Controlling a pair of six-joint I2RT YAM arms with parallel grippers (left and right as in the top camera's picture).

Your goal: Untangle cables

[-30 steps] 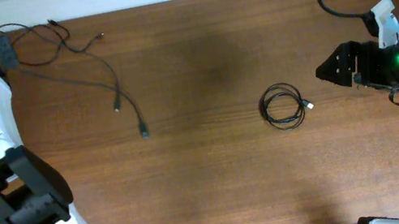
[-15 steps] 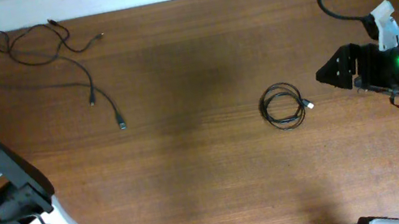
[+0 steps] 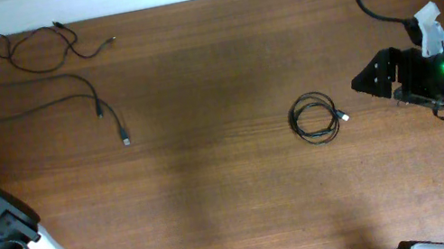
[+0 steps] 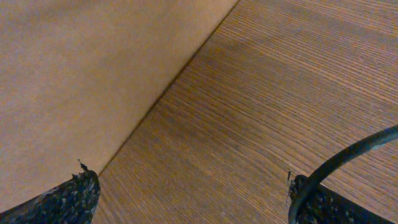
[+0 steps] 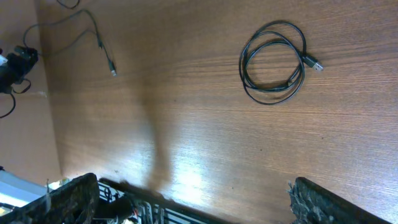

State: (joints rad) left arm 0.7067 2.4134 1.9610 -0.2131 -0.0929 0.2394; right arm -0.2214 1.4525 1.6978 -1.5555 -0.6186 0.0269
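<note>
Cables sit in 2 spots on the counter [image 3: 217, 199]. Coiled cable [image 3: 315, 119] lies R of centre with its silvery plug [image 3: 344, 117] poking out toward the R arm. It is near the R jaws but not touching. R jaws are wide apart w/ nothing between them. In the R wrist view the coil lies well ahead of them.

Looped cable [image 3: 52, 46] lies at the far L by the back edge. Just below it, long cable [image 3: 98, 105] runs from beside the L jaws out to 2 plug ends [image 3: 125, 140].

L jaws sit at the counter's L edge, apart, clamping nothing. In the L wrist view a black cord [image 4: 348, 155] arcs just beside 1 fingertip [image 4: 314, 205]; can't tell if it touches. The coil is well apart from the other 2.
</note>
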